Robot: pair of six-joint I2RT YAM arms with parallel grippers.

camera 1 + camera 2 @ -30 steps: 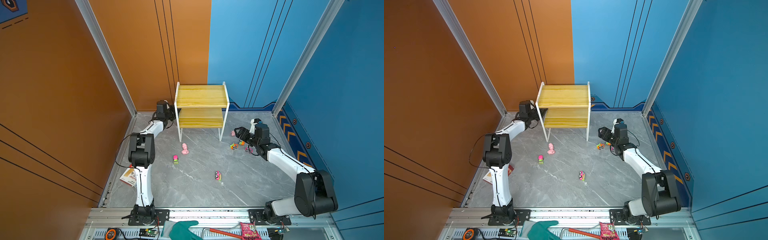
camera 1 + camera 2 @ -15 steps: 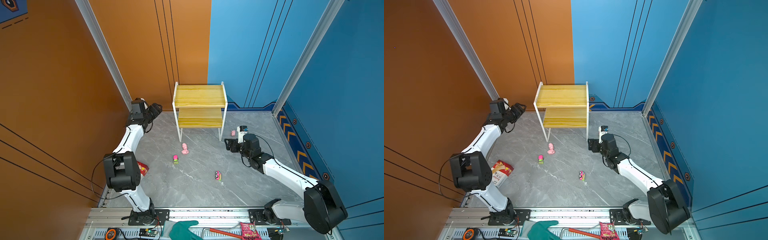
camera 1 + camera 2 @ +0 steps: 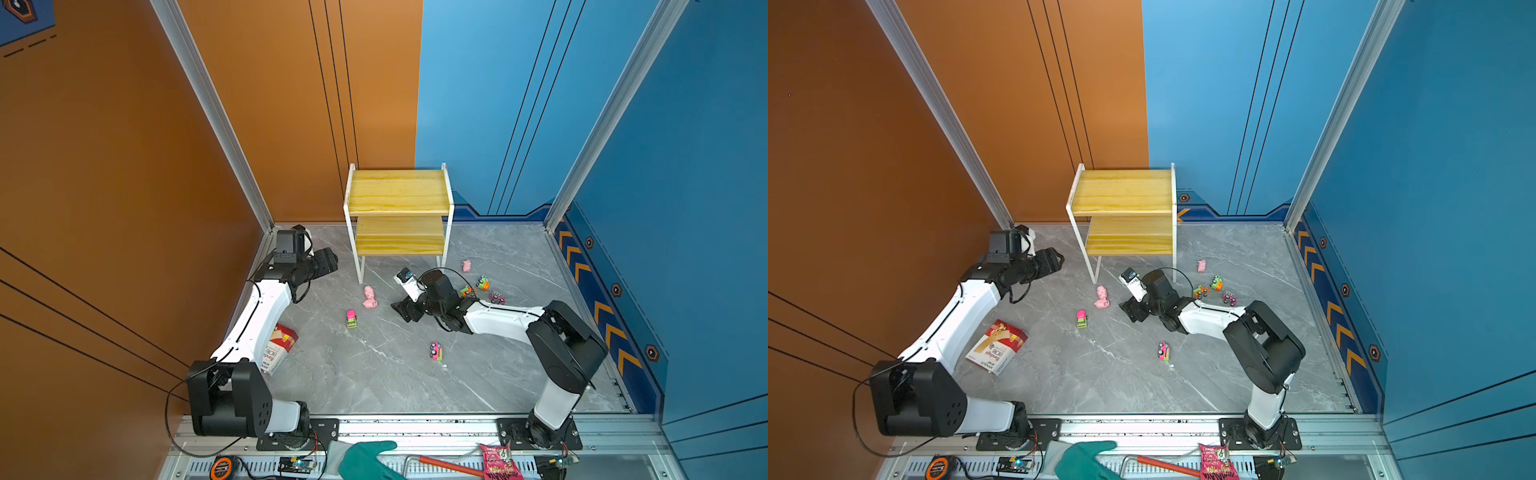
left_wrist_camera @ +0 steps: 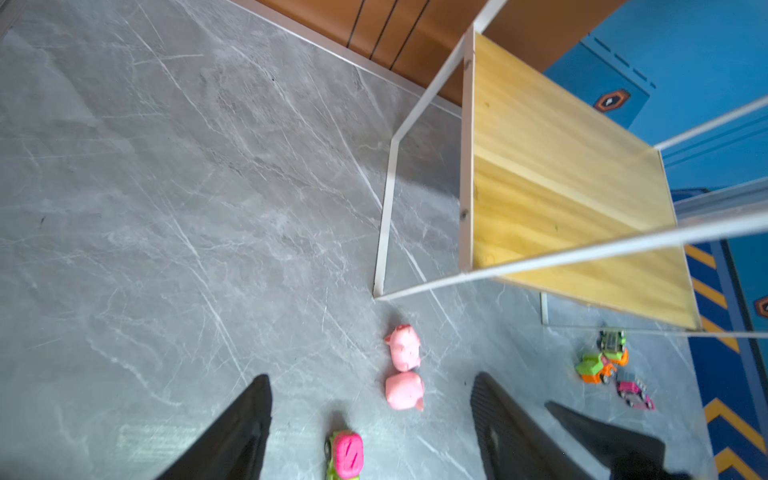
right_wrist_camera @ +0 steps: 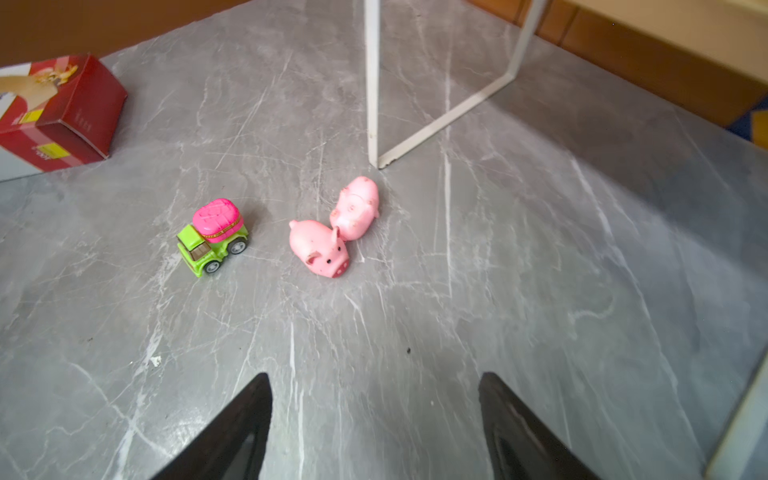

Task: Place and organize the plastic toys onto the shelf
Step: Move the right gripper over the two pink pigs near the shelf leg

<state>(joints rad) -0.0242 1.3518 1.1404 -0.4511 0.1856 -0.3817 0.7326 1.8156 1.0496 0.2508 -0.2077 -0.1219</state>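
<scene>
Top views first. The shelf stands at the back wall, and both its boards are bare in both top views, so I'd say nothing's been put away yet. Every toy I can spot is on the floor in front of it:

- Two pink pigs lie touching each other just in front of the shelf's front leg on the left arm's side.
- A green-and-pink truck sits a bit further out from that leg.
- A pink-and-yellow truck is well out in front of the shelf.
- A third pig and three little trucks are out past the other front leg.

The right gripper is down low near the pig pair. The left gripper hangs off to the shelf's side.

Left wrist view: the claw is spread wide with nothing in it. Its fingers frame the pigs and that shelf leg. It's still moving, with a clear look at the shelf.

Right wrist view: this claw is spread too and also empty, fingers pointing right at the two pigs by the shelf leg. It looks lined up to grab one. Since they're touching, pinching one will probably shove the other. There's also a red box further out from the shelf, which isn't a toy.
</scene>
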